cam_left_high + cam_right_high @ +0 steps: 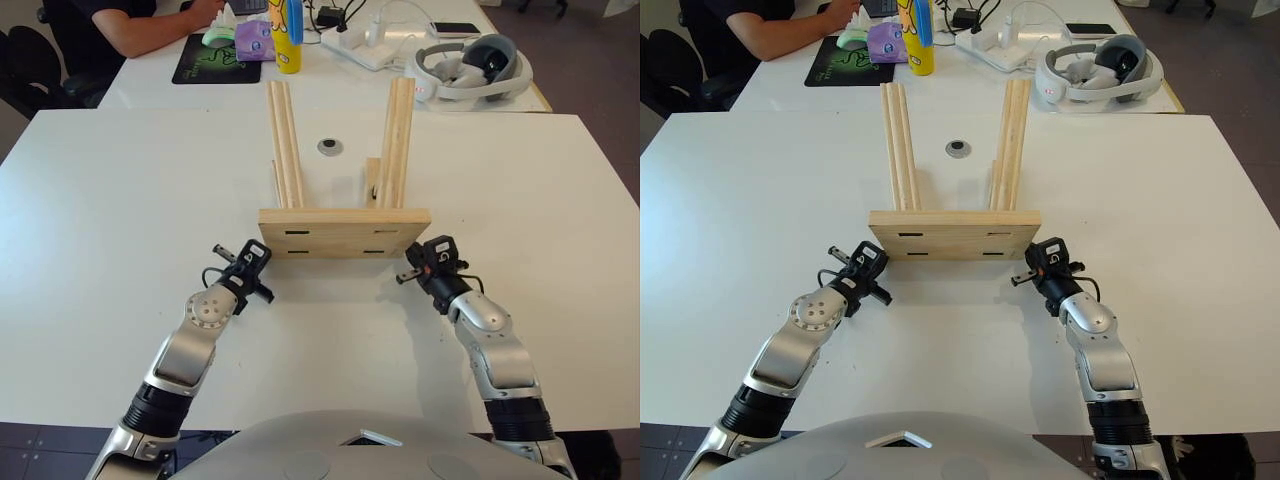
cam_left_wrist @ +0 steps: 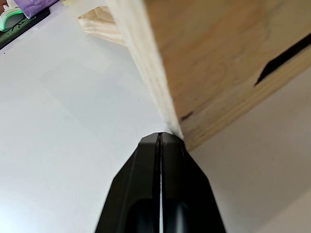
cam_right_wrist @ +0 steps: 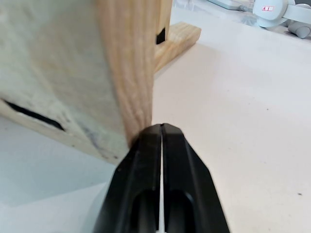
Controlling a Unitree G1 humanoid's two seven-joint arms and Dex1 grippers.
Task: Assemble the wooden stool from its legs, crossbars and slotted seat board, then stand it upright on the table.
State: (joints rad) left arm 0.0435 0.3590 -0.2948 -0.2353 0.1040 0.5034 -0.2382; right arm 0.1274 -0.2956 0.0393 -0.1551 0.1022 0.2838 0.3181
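The wooden stool lies on its side mid-table, its slotted seat board [image 1: 345, 232] standing on edge and facing me. Its legs [image 1: 285, 145] [image 1: 397, 140] point away along the table. My left gripper [image 1: 260, 250] is shut with nothing in it, its tip against the board's lower left corner [image 2: 177, 128]. My right gripper [image 1: 428, 250] is also shut and empty, its tip touching the board's lower right edge [image 3: 138, 126]. Each wrist view has the two black fingers [image 2: 146, 165] [image 3: 175, 160] pressed together.
A round grommet [image 1: 330, 147] sits in the table between the legs. On the far table are a white headset [image 1: 470, 68], a yellow bottle [image 1: 288, 35], a black mat [image 1: 215, 62] and a person's arm [image 1: 150, 30]. Bare table lies left and right of the stool.
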